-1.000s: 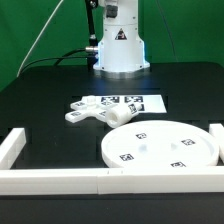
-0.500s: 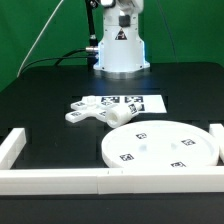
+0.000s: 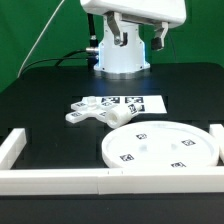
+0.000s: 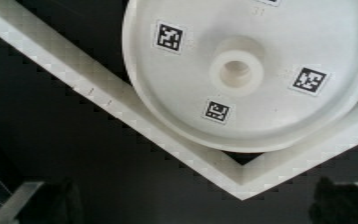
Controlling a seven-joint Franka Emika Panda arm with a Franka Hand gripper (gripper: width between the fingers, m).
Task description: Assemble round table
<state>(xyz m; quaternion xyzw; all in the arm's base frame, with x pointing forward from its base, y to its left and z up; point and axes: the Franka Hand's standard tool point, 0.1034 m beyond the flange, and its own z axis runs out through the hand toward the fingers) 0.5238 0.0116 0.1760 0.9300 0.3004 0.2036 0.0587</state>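
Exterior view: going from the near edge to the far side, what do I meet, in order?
White border rail → round disc → marker board → arm's white pedestal. The cross-shaped base overlaps both the disc and the board, so it is left out.

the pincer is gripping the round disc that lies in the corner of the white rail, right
Not quite. The pincer hangs open high above the round disc and holds nothing, as the exterior view shows. The disc does lie flat in the corner of the white rail.
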